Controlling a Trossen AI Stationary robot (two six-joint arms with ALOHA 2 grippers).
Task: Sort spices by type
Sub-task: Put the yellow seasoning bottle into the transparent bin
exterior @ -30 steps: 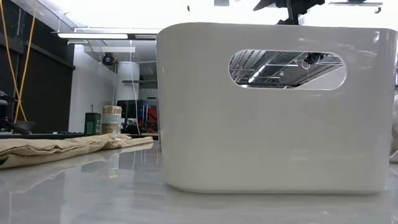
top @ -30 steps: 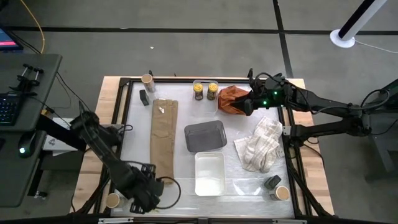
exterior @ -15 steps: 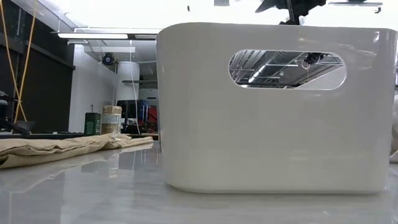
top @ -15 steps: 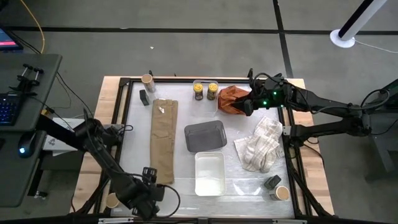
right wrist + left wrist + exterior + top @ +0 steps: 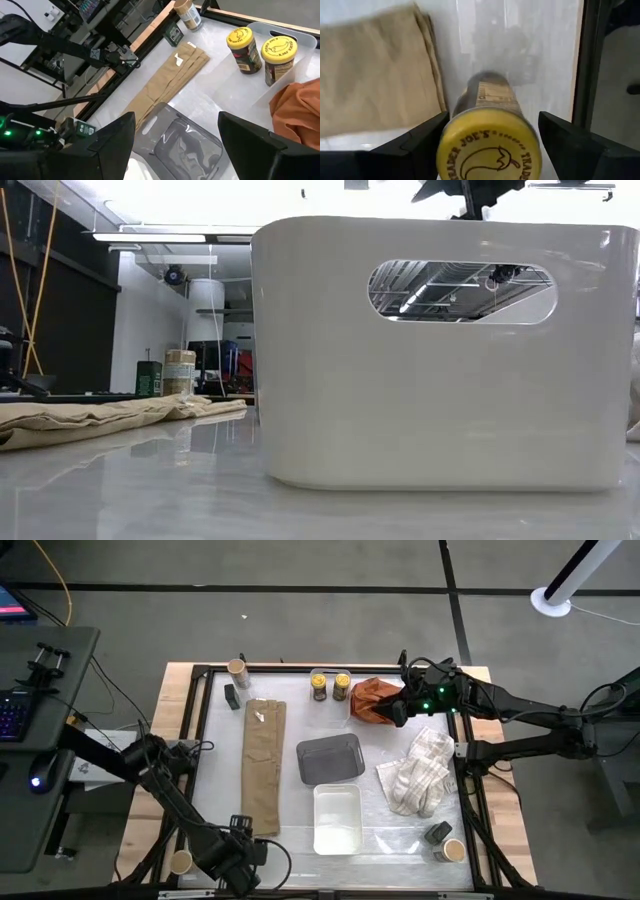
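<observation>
At the 7 o'clock corner of the table: left gripper (image 5: 238, 858), low over the near edge, just beside the near end of the folded tan cloth (image 5: 264, 765).
Left fingers (image 5: 420, 145): one on each side of a yellow-lidded jar (image 5: 490, 150), the lid filling the span between them. I read this as about to grasp the jar.
Change over the last second: the left arm has lowered its gripper over the jar. Everything else on the table has stayed put.
Right gripper (image 5: 400, 705): at 1 o'clock, hanging over the orange cloth (image 5: 372, 695). Its fingers are spread wide with nothing between, and it has not moved.
Other jars: two with yellow lids (image 5: 318, 685) (image 5: 342, 685) side by side in a clear tray (image 5: 300, 42) at 12 o'clock.
Tubs: one at 11 o'clock (image 5: 238, 669), one at 7 o'clock (image 5: 181, 861) just inside the frame rail, one at 5 o'clock (image 5: 453, 849).
Tins: one at 11 o'clock (image 5: 232, 697), one at 5 o'clock (image 5: 437, 832). A third is not made out.
Trays: grey tray (image 5: 330, 757) at centre, white tray (image 5: 337, 818) at 6 o'clock.
Meaning for the task: the third jar is between the open fingers but well apart from its two mates. Judged early in the sort — tubs and tins are not yet grouped.
</observation>
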